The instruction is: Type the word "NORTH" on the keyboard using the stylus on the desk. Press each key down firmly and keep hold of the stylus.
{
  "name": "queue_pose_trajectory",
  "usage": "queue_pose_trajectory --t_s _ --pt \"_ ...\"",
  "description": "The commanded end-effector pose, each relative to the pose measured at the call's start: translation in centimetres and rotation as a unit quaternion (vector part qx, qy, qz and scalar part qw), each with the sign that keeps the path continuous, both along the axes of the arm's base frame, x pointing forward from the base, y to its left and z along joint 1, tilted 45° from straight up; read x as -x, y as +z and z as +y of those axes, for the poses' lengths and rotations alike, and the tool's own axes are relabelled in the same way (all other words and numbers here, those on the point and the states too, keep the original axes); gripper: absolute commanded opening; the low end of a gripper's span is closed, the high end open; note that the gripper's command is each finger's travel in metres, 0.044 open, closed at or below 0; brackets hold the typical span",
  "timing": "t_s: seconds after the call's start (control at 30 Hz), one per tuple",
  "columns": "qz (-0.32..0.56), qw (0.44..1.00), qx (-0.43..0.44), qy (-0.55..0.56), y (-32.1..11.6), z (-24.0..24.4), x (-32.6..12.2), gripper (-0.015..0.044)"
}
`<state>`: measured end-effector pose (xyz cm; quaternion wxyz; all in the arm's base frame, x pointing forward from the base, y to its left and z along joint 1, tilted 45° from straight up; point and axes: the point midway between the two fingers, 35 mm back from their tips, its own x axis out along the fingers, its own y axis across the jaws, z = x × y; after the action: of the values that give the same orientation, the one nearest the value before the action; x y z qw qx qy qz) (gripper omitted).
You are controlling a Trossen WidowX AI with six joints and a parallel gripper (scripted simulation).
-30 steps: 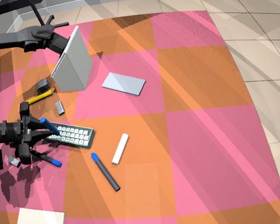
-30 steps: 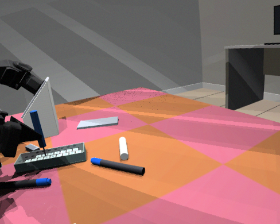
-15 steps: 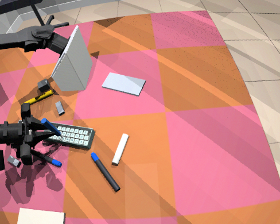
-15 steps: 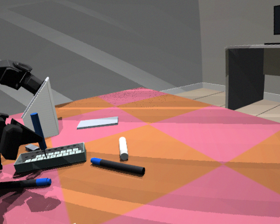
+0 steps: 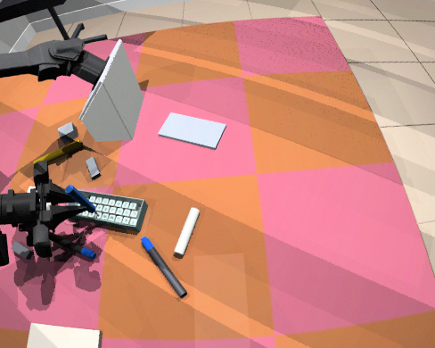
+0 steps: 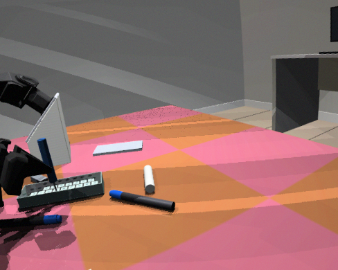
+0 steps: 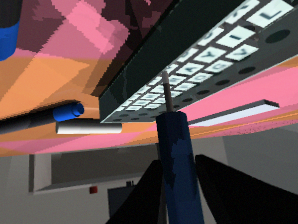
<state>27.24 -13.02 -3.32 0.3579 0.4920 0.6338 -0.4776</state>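
My gripper [image 5: 86,207] [image 6: 50,170] [image 7: 178,165] is shut on the blue stylus [image 5: 80,197] [image 6: 46,157] [image 7: 176,145], which leans a little, with its thin grey tip pointing down. The keyboard [image 5: 141,219] [image 6: 75,198] [image 7: 131,82] is a dark tray-like case with rows of pale keys. It lies under the stylus. The tip is over the row of keys nearest the case's front wall. In the wrist view the tip overlaps a key in that row and hides its letter. I cannot tell whether the tip touches or presses the key.
A blue-capped black marker [image 5: 164,268] [image 6: 145,201] and a white cylinder [image 5: 187,232] [image 6: 148,178] lie right of the keyboard. Another marker [image 5: 77,249] [image 6: 27,221] lies in front. A pale slab [image 5: 192,130] [image 6: 118,148] and an upright grey panel [image 5: 112,107] [image 6: 52,138] are behind.
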Motion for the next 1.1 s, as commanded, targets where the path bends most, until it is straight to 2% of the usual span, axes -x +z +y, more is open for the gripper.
queue_pose_trajectory --t_s 0.0,0.63,1.07 --pt "0.000 1.000 0.002 0.003 -0.2 -0.2 0.1 0.0081" --pt "0.000 1.000 0.002 0.003 -0.3 -0.4 0.1 0.0081" --pt "0.000 1.000 0.002 0.003 2.4 2.3 -0.5 0.0081"
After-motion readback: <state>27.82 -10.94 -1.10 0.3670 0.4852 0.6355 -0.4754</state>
